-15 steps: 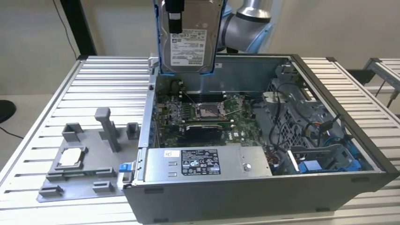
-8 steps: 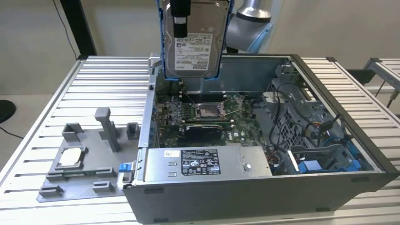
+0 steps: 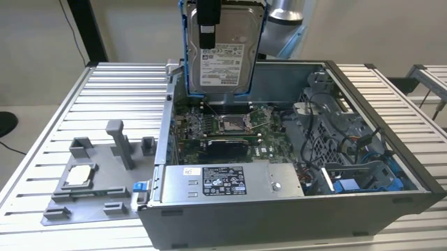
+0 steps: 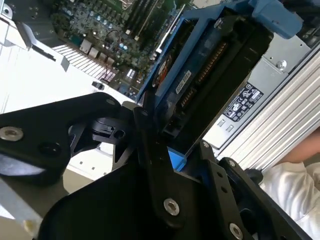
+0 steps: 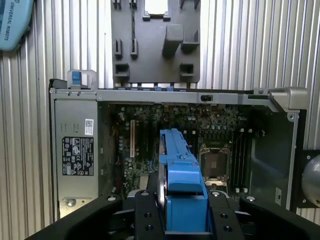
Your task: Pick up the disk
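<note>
You are looking at a tabletop (image 3: 104, 99) of ribbed, light grey metal slats that run across the exterior view. On it sits an open computer case (image 3: 279, 219), taking up the middle and the exterior view's right, with its side panel off and its other side flat on the slats. Just beside the case, on the exterior view's left, a flat grey fixture plate (image 3: 84, 209) with upright posts and brackets lies on the slats, and a small square silver chip (image 3: 78, 175) rests in one of its frames.
</note>
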